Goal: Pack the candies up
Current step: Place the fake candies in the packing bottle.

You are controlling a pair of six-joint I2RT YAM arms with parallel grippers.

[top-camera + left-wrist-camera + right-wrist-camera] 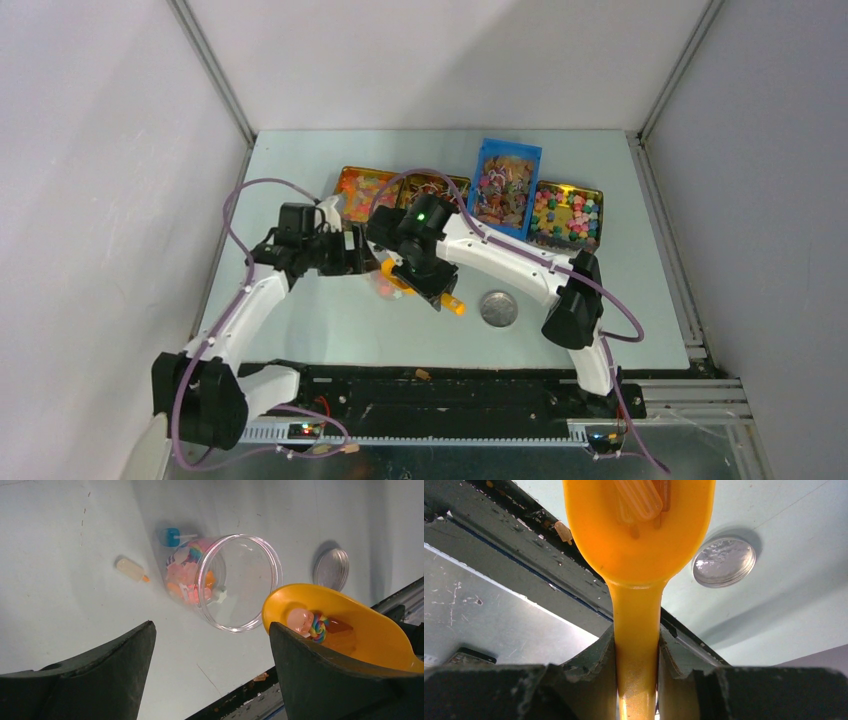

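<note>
Right gripper [636, 647] clamps the handle of the orange scoop [639, 540]; left gripper [210, 627] hangs wide apart over a clear jar [245, 575]. Both hold candies [186, 577], scoop rim just beside jar mouth; silver lid [331, 569] lies apart.

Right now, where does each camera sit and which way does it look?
Top camera: above and behind, looking down at the table and candies; left arm and right arm show.
Left wrist camera: on the left arm, looking down at the jar; the open left end effector shows.
Right wrist camera: on the right arm, looking along the scoop; the right end effector grips its handle.
Shared: all three show the scoop and the lid.
</note>
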